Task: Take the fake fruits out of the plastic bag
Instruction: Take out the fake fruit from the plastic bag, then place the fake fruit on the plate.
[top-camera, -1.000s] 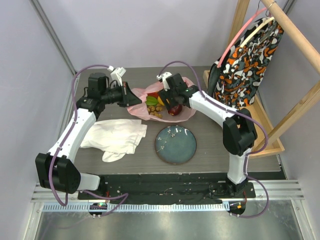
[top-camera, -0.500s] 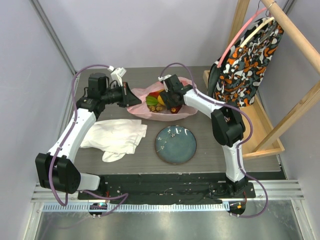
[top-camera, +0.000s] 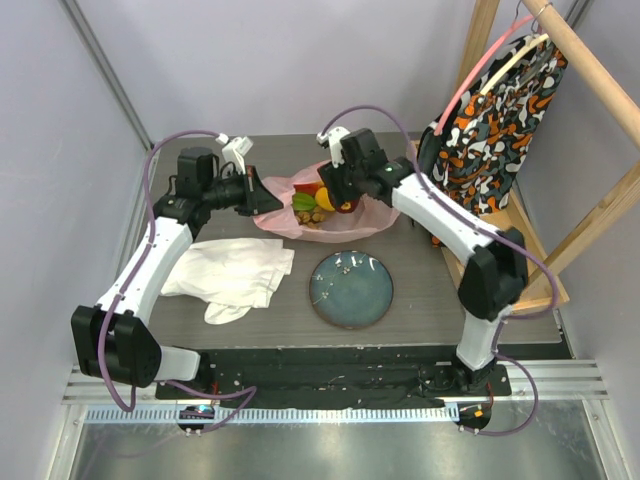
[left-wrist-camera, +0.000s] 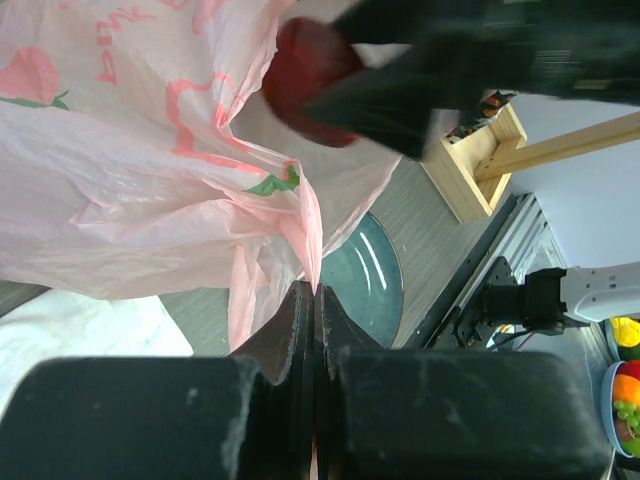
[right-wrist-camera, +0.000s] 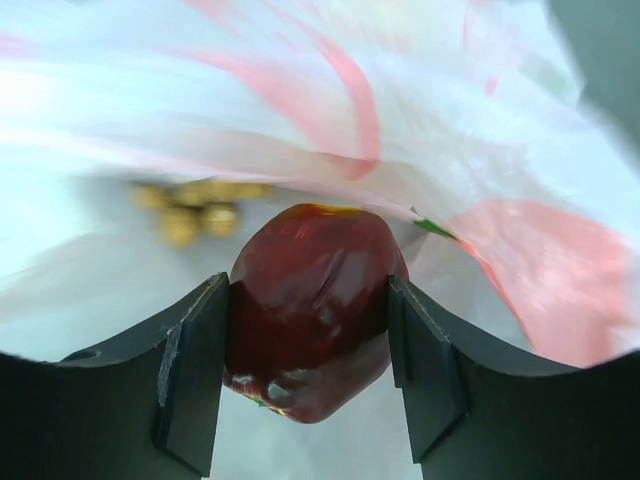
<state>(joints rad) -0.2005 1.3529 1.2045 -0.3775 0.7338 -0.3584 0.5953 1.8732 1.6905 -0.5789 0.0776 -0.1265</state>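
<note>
The pink plastic bag (top-camera: 372, 218) lies at the back of the table with its mouth open. Inside it show a green piece (top-camera: 302, 202), a yellow piece (top-camera: 321, 200) and brownish grapes (top-camera: 311, 218). My right gripper (top-camera: 342, 200) is shut on the dark red apple (top-camera: 346, 206) just above the bag's mouth. In the right wrist view the apple (right-wrist-camera: 310, 300) sits between both fingers (right-wrist-camera: 195, 370), with the grapes (right-wrist-camera: 195, 215) blurred behind. My left gripper (top-camera: 262, 196) is shut on the bag's left edge (left-wrist-camera: 315, 250). The apple also shows in the left wrist view (left-wrist-camera: 305, 70).
A dark blue-grey plate (top-camera: 350, 288) sits in front of the bag. A white cloth (top-camera: 232, 270) lies at the left. An orange-black patterned fabric (top-camera: 497, 110) hangs on a wooden rack (top-camera: 520, 240) at the right.
My right arm has swung and lifted, bringing the apple up out of the bag's hollow to its mouth. The left gripper has held the bag edge still.
</note>
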